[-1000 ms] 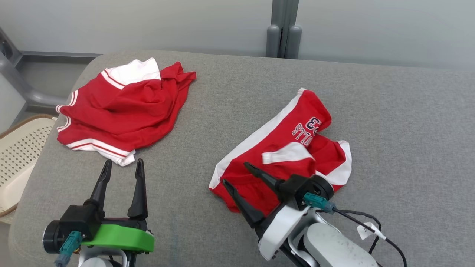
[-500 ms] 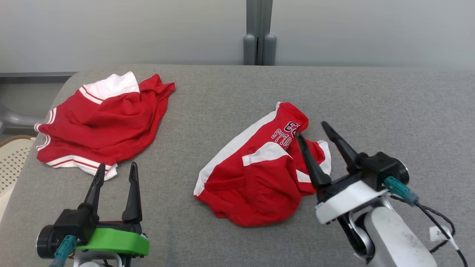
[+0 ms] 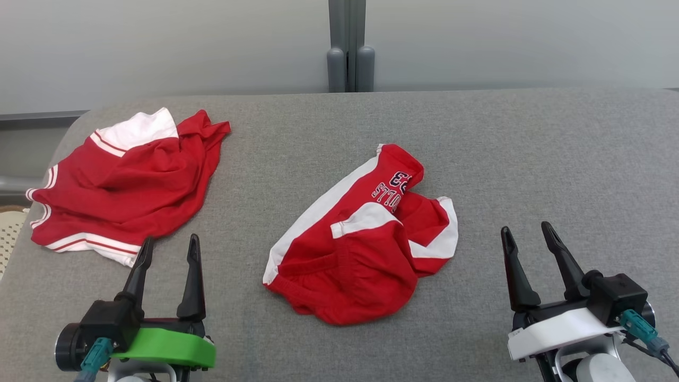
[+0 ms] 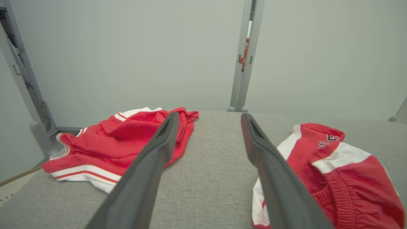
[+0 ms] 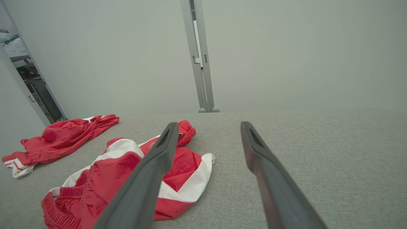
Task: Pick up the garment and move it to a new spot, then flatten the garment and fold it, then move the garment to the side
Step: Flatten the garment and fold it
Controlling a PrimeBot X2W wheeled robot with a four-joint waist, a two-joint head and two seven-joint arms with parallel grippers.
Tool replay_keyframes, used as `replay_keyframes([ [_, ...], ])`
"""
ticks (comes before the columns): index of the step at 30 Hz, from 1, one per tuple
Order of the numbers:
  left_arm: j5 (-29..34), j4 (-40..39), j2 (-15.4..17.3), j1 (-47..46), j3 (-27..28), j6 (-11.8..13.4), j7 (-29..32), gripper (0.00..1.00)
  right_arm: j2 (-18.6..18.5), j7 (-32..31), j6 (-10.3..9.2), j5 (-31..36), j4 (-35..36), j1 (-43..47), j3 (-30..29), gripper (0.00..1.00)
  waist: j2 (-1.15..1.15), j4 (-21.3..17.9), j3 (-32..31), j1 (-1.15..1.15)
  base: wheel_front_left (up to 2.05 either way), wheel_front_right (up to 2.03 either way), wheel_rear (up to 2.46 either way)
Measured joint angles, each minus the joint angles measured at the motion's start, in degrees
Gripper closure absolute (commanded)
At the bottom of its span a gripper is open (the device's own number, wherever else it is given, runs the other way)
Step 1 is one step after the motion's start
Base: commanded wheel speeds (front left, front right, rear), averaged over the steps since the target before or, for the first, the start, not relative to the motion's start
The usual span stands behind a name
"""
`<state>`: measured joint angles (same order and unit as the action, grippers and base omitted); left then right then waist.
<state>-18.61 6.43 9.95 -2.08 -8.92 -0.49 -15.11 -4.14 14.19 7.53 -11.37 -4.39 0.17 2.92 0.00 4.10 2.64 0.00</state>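
In the middle of the grey table [image 3: 530, 159] lie the shorts [image 3: 355, 254], crumpled and partly folded over themselves, red with white side stripes. Their gathered waistband is turned toward the robot, and dark lettering reads upside down near the far end. Nothing touches them. The left gripper [image 3: 171, 241] hovers near the table's front edge at the lower left, its jaws spread wide and holding nothing, fingers pointing away from the robot. In the left wrist view the shorts sit just right of its right finger, with bare table between the two fingers [image 4: 152, 165]. The right gripper [image 3: 525, 229] hangs at the lower right, well apart from the shorts, likewise wide and empty, over bare cloth. In the right wrist view the shorts lie to the left, partly hidden behind its left finger. At the table's far left corner is the other garment [image 3: 122, 185], also red, with white and striped trim, rumpled in a loose heap and well apart from the shorts. A grey post [image 3: 347, 48] rises behind the table's far edge against a pale wall [image 3: 159, 48]. A sliver of a pale perforated basket [image 3: 8, 233] shows beyond the table's left edge.
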Motion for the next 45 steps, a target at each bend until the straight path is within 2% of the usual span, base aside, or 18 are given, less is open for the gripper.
replay_keyframes([
  [3,0.0,0.1,0.0,-0.2,-0.8,-0.2,0.3,0.00,0.4,-0.3,0.00,0.0,0.6,0.0,0.1,0.00,0.00,-0.5,0.4,0.00,0.00,0.00,0.00],
  [11,1.1,1.9,-1.5,-7.2,-6.2,-2.9,2.4,0.00,1.0,-0.9,0.00,0.1,1.0,-1.9,1.2,0.00,0.00,-3.2,1.7,0.00,0.00,0.00,0.00],
  [19,0.5,8.4,-3.3,-13.3,-10.2,-4.8,5.1,0.00,1.1,-1.0,-0.01,0.4,0.9,-2.7,0.9,0.00,0.00,-7.2,4.0,0.00,0.00,0.00,0.00],
  [29,-2.1,17.0,-3.3,-13.8,-13.5,-6.1,7.9,0.00,1.2,-0.2,0.00,0.0,0.4,-4.0,0.8,0.00,0.00,-11.4,7.5,0.00,0.00,0.00,0.00],
  [37,-3.5,20.5,-3.7,-13.9,-15.8,-6.6,7.1,0.01,1.2,0.3,-0.01,-0.1,-0.1,-4.3,0.9,0.00,0.00,-13.3,8.7,0.00,0.00,0.00,0.00],
  [38,-3.6,20.5,-3.8,-14.1,-16.0,-6.6,6.6,0.61,1.2,0.3,0.00,-0.1,-0.1,-4.3,0.9,0.00,0.00,-13.5,8.7,0.00,0.00,0.00,0.00],
  [39,-3.9,20.6,-3.9,-14.3,-16.2,-6.6,6.4,1.00,1.2,0.3,0.00,-0.1,-0.1,-4.3,0.9,0.00,0.00,-13.6,8.7,0.00,0.00,0.00,0.00],
  [45,-3.6,20.2,-3.4,-15.8,-16.8,-6.6,3.7,1.00,1.2,0.5,-0.01,-0.1,-0.2,-4.2,0.3,0.00,0.00,-13.4,8.2,0.00,0.00,0.00,0.00],
])
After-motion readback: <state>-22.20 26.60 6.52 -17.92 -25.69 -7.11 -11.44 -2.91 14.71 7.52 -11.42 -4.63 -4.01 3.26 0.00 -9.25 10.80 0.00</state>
